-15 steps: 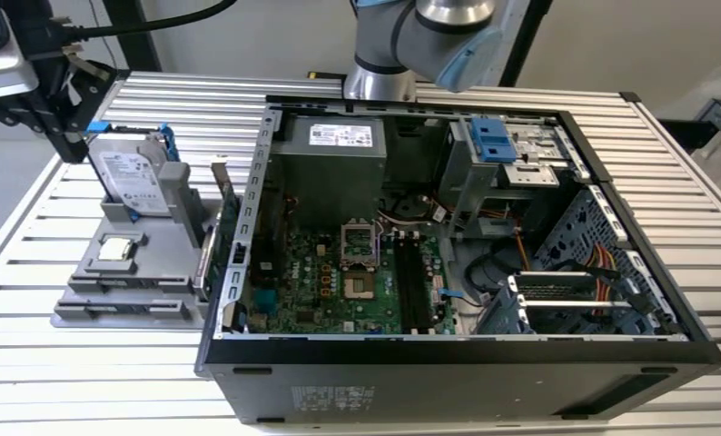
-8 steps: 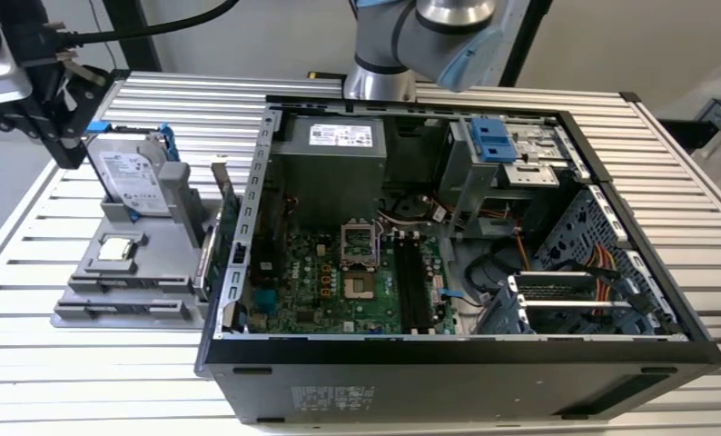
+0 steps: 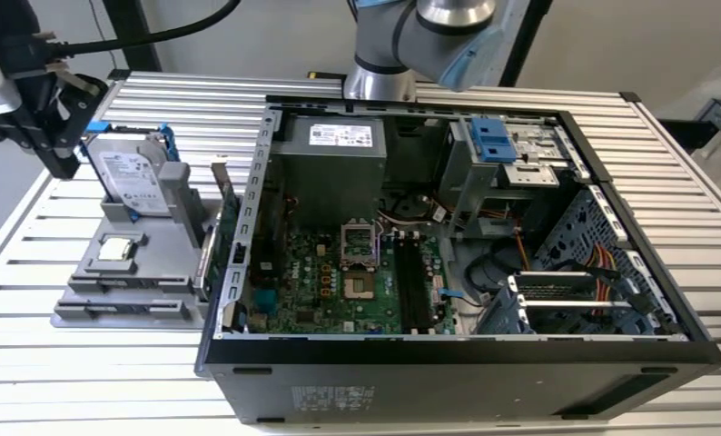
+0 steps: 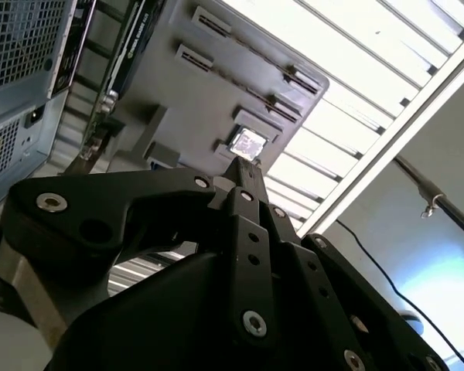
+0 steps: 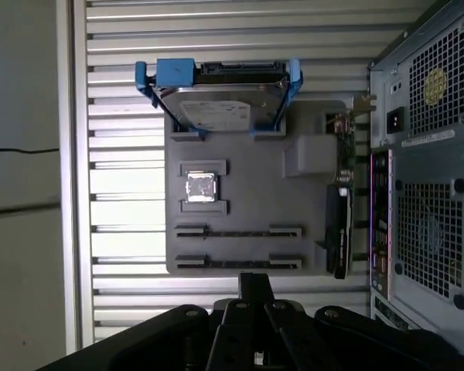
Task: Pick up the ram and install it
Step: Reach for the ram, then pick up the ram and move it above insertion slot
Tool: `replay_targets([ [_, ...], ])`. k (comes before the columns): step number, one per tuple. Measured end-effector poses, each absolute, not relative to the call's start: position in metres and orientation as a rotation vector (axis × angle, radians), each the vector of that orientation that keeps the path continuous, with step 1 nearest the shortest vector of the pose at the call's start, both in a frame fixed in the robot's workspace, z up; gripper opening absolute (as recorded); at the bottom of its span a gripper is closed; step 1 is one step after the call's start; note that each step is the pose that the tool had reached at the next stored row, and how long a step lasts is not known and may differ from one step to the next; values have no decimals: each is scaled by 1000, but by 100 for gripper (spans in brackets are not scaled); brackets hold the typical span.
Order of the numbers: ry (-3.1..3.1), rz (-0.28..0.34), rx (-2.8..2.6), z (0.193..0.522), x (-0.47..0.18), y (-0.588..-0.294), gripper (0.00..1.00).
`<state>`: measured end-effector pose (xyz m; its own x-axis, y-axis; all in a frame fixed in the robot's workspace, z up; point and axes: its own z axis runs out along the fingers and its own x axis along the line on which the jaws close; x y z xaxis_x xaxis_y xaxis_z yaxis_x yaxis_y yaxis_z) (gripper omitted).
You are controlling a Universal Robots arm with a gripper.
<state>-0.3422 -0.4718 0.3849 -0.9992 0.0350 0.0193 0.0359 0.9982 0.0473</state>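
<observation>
A: If the thin dark strip between the end clips is what I take it for, the ram (image 5: pixel 238 231) stands on edge in the grey holder (image 5: pixel 247 185), in the slot row nearer the processor chip (image 5: pixel 201 188); how do you reckon it handles?

B: Light and stiff, I'd judge, but a bare board and easily hurt; I'd pinch it across its two flat faces, around the middle of the exposed long edge and well away from the contacts; there's very little thickness to grip, so a skewed hold could let it twist or slip

A: And the gripper (image 5: pixel 255 284)?

B: It hangs over the holder's edge on the slot-row side, near the strip but apart from it; the jaws look drawn together, with nothing between them

A: What can't you make out?

B: A fair bit; the strip is seen edge-on, so its faces, chips and contacts are hidden; the second slot row looks much the same, and I can't tell whether it holds a stick too; past the chip, the hard drive (image 5: pixel 216 108) stands in its blue frame; a dark card (image 5: pixel 339 232) stands on edge along the holder's side towards the computer case (image 3: pixel 458 363); inside the case, in the exterior view, the black motherboard slots (image 3: pixel 411 282) are too dark for me to say whether any is filled; the arm itself is cut off at the picture's edge
</observation>
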Motion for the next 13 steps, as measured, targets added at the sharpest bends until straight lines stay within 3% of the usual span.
replay_targets([
  [13,-3122,-74,-55,385,-342,-486,0],
])
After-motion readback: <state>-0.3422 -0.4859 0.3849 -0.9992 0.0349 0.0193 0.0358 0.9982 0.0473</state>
